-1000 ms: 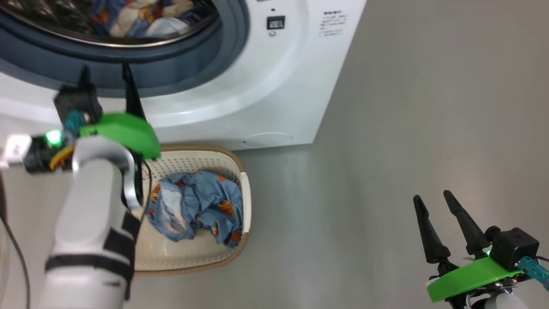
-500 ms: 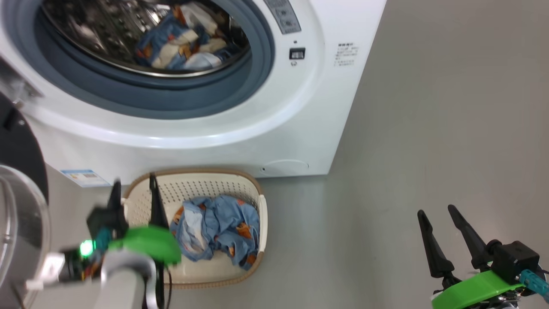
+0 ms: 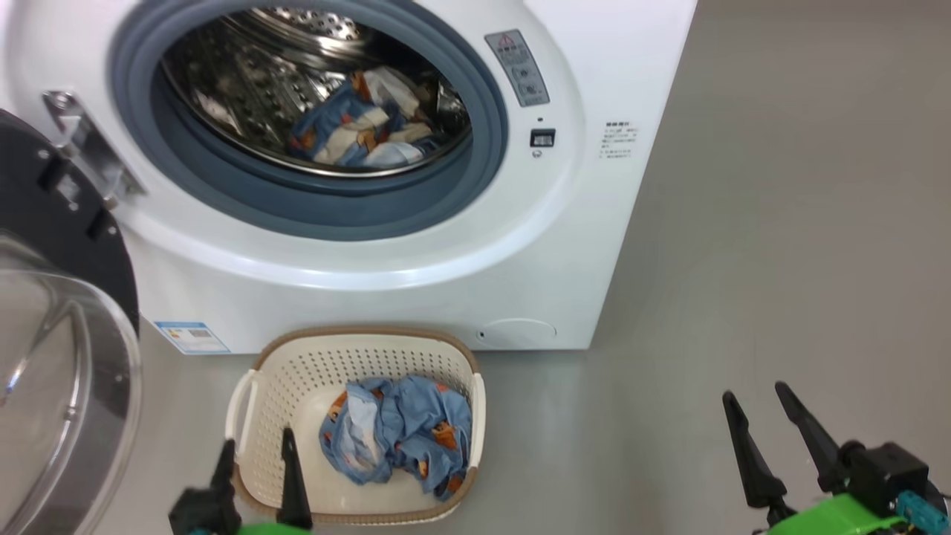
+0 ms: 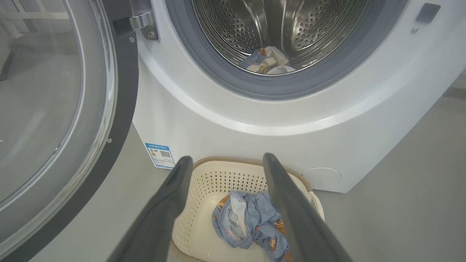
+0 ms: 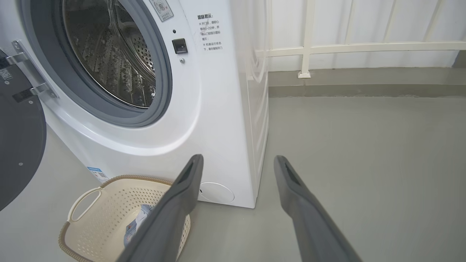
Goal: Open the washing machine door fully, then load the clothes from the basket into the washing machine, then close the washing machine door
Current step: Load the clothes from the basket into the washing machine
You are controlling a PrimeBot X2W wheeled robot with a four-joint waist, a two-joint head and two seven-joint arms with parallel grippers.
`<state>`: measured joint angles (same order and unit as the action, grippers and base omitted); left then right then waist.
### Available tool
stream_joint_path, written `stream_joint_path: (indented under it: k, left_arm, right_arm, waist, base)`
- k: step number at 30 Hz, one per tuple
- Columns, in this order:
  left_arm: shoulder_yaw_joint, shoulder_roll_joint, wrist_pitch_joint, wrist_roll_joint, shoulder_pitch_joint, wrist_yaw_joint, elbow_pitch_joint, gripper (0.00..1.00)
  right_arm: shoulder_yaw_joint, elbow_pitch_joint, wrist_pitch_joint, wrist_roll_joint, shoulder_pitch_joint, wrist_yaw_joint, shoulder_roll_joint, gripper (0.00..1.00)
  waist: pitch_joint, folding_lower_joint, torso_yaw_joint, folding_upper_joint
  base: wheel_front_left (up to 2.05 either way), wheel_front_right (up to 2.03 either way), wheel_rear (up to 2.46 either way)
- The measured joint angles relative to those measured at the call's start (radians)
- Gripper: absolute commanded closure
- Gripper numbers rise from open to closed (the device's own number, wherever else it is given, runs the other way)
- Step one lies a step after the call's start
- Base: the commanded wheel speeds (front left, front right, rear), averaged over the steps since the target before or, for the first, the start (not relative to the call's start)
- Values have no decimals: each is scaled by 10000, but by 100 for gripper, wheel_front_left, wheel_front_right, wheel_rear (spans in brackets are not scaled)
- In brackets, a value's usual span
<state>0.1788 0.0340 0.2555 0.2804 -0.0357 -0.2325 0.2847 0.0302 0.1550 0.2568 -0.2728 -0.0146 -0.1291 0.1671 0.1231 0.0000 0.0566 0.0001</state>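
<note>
The big white boxy washing machine [image 3: 416, 282] stands on a smooth grey floor [image 3: 780, 223] with its mouth uncovered. The large round washing machine door [image 3: 52, 223], a wide glossy black rim around a bulging clear glass bowl, hangs swung wide at the left of the head view on a bright metal hinge [image 3: 82, 141]. Inside the thick grey-blue rubber gasket [image 3: 334, 215] gleams the perforated steel drum [image 3: 245, 82]. A crumpled heap of soft light-blue clothes [image 3: 364, 137], printed with orange-brown figures and cream patches, lies at its bottom. A small blue label sticker [image 3: 192, 336] sits low on the white front.

On the floor just before the machine is the small rectangular cream plastic basket [image 3: 356, 345]. Its sides are dotted with holes, its rim is brown and woven-looking, and it has a loop handle at each end. A bundle [image 3: 401, 438] of the same printed fabric lies bunched towards its right side.

The left gripper [image 3: 256, 438] hovers by the basket's near left corner, its two long dark tapered fingers [image 3: 291, 483] spread apart and empty. The right gripper [image 3: 754, 391] hangs well off to the right above bare floor, its prongs likewise spread and pinching nothing.
</note>
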Motion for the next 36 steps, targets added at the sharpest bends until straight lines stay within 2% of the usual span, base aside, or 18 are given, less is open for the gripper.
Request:
stream_joint_path:
  k: [7,21,30,36]
  left_arm:
    - [75,40,0,221,623,-8,-499,0]
    - [-71,46,0,228,1000,-98,-1007,0]
    - [-13,140,-140,107,730,-79,-470,0]
    - [90,161,-744,180,-135,173,96,0]
  right_arm:
    - [-50,-132,0,230,-316,0,0,0]
    - [-46,-242,0,257,-311,0,0,0]
    - [215,-282,0,244,-151,0,-8,0]
    - [309,-305,0,146,271,0,-38,0]
  waist:
    - [-247,0,185,0]
    - [-60,0,10,0]
    - [429,0,-337,0]
    - [1019,0,-647,0]
  base:
    - [0,0,0]
    - [0,0,0]
    - [0,0,0]
    - [0,0,0]
